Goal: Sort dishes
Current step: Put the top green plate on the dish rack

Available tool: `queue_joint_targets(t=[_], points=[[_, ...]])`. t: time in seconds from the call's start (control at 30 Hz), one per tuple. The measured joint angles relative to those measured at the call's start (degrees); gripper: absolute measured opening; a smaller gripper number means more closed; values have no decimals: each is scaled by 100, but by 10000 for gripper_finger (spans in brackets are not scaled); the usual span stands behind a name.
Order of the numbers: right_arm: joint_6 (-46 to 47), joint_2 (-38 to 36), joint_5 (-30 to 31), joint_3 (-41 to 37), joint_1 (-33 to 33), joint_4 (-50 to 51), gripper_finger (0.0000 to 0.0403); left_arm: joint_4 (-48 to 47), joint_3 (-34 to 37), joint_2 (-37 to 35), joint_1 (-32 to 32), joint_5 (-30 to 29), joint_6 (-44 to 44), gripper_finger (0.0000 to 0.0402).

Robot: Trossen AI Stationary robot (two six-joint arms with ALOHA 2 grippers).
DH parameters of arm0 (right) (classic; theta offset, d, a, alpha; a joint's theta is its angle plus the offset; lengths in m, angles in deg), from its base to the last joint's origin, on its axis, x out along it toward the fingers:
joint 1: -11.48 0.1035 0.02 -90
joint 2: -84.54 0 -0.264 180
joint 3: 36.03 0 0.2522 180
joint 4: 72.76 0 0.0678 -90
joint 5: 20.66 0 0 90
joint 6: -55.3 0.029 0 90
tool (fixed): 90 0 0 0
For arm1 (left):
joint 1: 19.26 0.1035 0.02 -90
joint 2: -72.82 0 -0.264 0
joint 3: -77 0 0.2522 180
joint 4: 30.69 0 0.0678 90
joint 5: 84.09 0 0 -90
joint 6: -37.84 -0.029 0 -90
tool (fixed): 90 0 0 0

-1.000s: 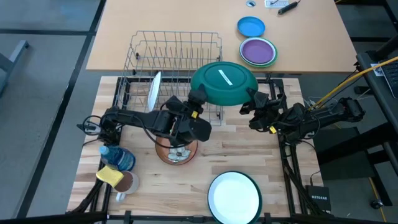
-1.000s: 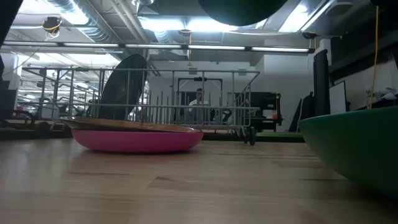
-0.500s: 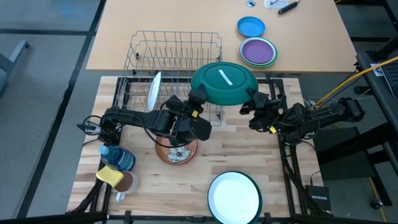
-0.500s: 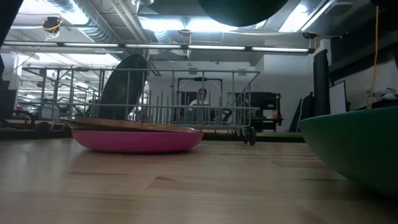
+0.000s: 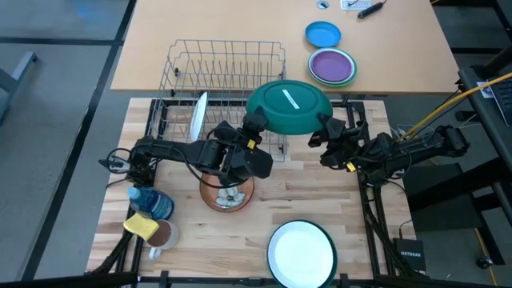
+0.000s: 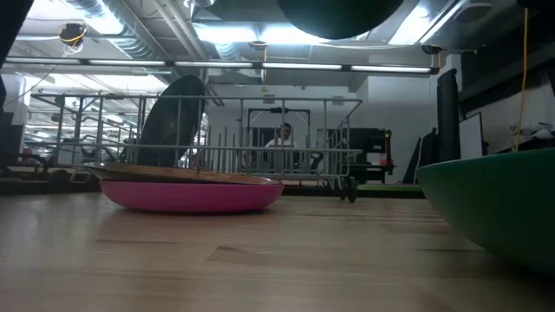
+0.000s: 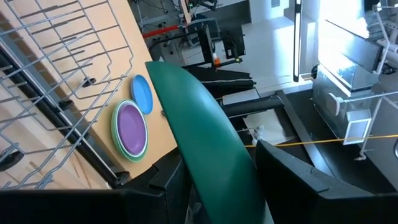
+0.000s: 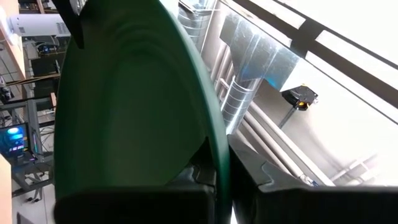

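A large green bowl (image 5: 288,106) hangs upside down, its underside with a white sticker up, above the near right corner of the wire dish rack (image 5: 226,80). My right gripper (image 5: 324,130) is shut on the bowl's right rim. My left gripper (image 5: 254,126) stands open at the left rim, one finger on either side of the wall (image 7: 211,155). A white plate (image 5: 198,118) stands on edge in the rack. A pink dish with a brown one on it (image 6: 191,192) sits under my left arm. A white green-rimmed plate (image 5: 301,252) lies at the near edge. My right gripper pinches the bowl's rim (image 8: 219,155) between its two fingers, on the bowl's right side. The fingers come from the table's right, slanting upward. The bowl is lifted clear, bottom up and roughly level. My left gripper straddles the opposite rim; whether its fingers (image 7: 168,186) touch the bowl I cannot tell.
A bright-blue dish (image 5: 322,34) and a purple dish (image 5: 332,66) lie on the far table. A blue bottle (image 5: 152,202), a yellow sponge (image 5: 141,226) and a cup (image 5: 164,235) stand at the near left. A person (image 6: 282,137) shows beyond the rack.
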Motion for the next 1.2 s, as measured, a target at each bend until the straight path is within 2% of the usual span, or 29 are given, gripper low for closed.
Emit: queue_joint_targets(t=[0.13, 0.47, 0.77, 0.97, 1.2], points=[[0, 0, -37, -2, 2, 0, 19, 7, -4, 0, 12, 127, -5, 153], [36, 7, -99, -11, 11, 115, 19, 113, -20, -20, 24, 155, 28, 71], [321, -4, -82, -11, 9, 295, 22, 45, -15, -17, 22, 179, -19, 70], [396, 14, -47, -11, 9, 431, 62, 31, -15, -13, 15, 193, -139, 68], [1035, 31, -61, -20, 7, 1038, 117, 31, 7, 25, 9, 337, -226, 53]])
